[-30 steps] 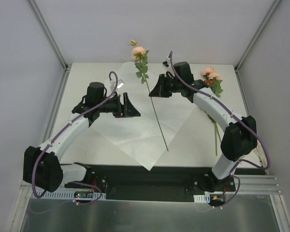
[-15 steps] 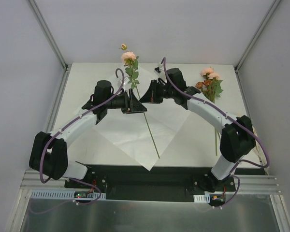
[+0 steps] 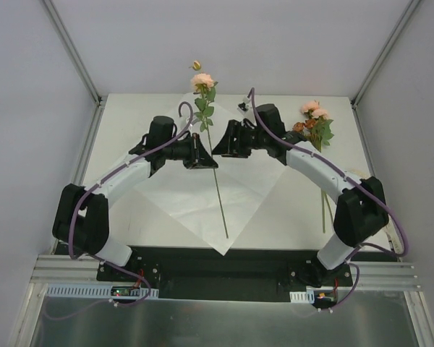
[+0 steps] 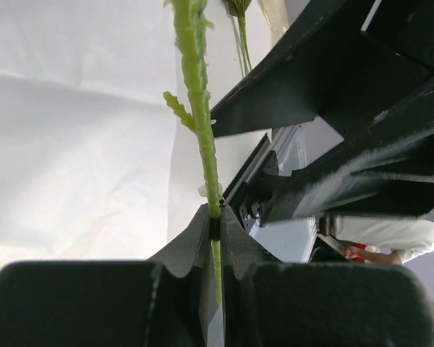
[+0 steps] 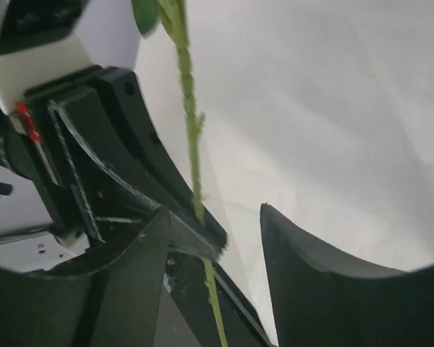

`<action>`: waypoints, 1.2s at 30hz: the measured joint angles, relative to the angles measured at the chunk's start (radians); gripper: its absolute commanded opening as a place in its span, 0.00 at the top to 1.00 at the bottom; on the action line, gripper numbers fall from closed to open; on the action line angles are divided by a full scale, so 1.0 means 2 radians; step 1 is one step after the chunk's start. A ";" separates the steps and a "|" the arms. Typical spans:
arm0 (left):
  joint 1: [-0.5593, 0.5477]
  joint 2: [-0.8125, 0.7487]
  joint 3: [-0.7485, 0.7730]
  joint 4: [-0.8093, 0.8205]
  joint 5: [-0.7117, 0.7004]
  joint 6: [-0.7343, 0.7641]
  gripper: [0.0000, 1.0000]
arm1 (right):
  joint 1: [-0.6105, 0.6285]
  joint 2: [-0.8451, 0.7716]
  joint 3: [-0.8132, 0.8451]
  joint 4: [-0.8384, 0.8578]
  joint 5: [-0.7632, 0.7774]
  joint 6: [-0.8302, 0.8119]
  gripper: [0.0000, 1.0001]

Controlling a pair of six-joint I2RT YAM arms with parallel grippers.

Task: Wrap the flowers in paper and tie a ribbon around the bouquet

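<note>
Top external:
- Left gripper (image 3: 206,155) and right gripper (image 3: 218,144) meet nose to nose above the far half of the table (image 3: 289,217).
- One flower (image 3: 217,181) hangs between them. Its peach bloom (image 3: 202,80) is past the far edge, and its stem tip is over the near corner of the paper (image 3: 181,206).
- The paper lies flat, set as a diamond in mid-table.
- Other flowers (image 3: 315,124) lie at the far right corner, off the paper.

Left wrist:
- Left gripper (image 4: 215,224) is pressed together, pinching the green stem (image 4: 199,94).
- The stem runs straight up from the pinch, with the paper (image 4: 72,144) beneath.

Right wrist:
- Right gripper (image 5: 213,217) is spread.
- The stem (image 5: 188,108) passes through the gap, nearer the finger (image 5: 130,267) on the picture's left. No contact is visible.
- The left gripper's black tip (image 5: 202,242) clamps the stem just beyond.
- The paper (image 5: 333,108) fills the background.
</note>
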 measured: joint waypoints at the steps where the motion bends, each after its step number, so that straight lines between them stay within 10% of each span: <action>1: 0.002 0.007 0.015 -0.021 0.000 0.013 1.00 | -0.010 -0.008 -0.003 -0.015 0.004 -0.015 0.37; 19: 0.072 0.294 0.273 -0.169 -0.014 0.121 1.00 | -0.091 -0.166 -0.338 -0.079 0.070 -0.078 0.28; 36: 0.084 0.385 0.332 -0.179 -0.028 0.127 1.00 | -0.168 -0.118 -0.476 0.241 0.001 0.068 0.63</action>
